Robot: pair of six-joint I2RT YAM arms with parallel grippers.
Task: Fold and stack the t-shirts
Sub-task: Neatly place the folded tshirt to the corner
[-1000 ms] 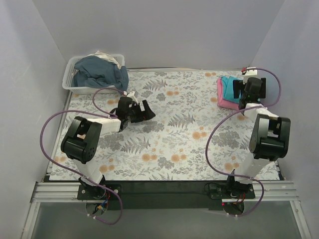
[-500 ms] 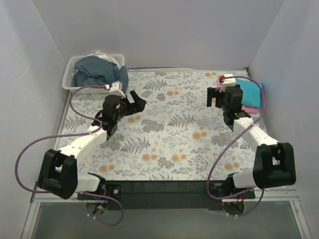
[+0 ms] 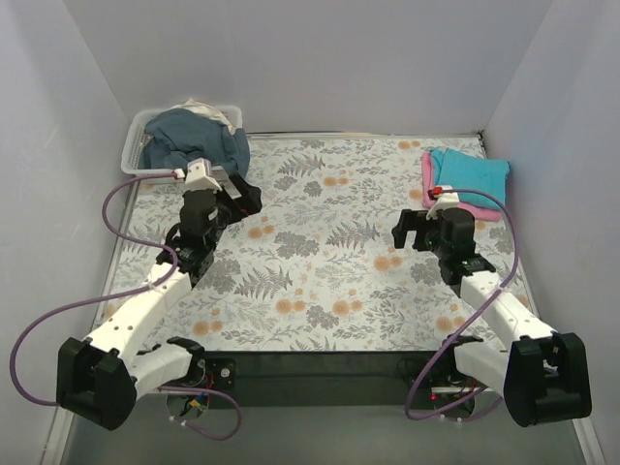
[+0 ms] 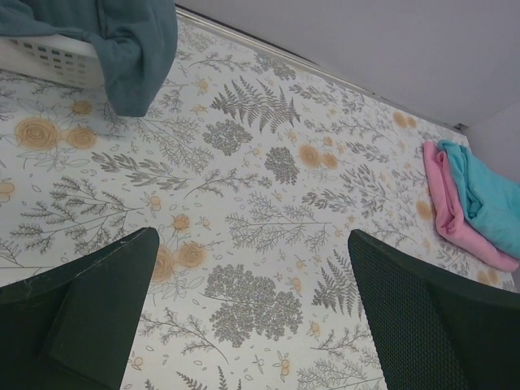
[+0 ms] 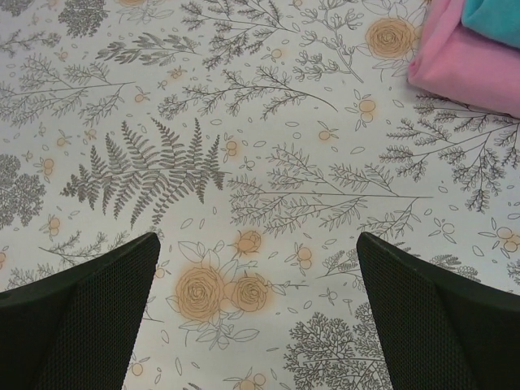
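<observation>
Two folded t-shirts lie stacked at the far right of the table, the turquoise one [image 3: 472,172] on top of the pink one [image 3: 428,186]. The left wrist view shows that stack far off, pink [image 4: 445,203] under turquoise [image 4: 487,199]. In the right wrist view the pink fold [image 5: 463,69] and a turquoise corner [image 5: 496,16] sit at the upper right. My right gripper [image 3: 412,228] [image 5: 256,317] hangs open over the bare floral cloth, left of and nearer than the stack. My left gripper [image 3: 242,197] [image 4: 252,325] is open and empty, just right of the bin.
A clear plastic bin [image 3: 136,163] at the far left corner holds dark blue-grey clothes [image 3: 194,140], one hanging over its rim [image 4: 134,57]. Grey walls close in the table on three sides. The floral tablecloth [image 3: 320,262] covers the table.
My right gripper has drawn back from the stack toward the table's middle, leaving the shirts lying there. My left arm rose and its gripper shifted toward the bin, jaws opening wider.
</observation>
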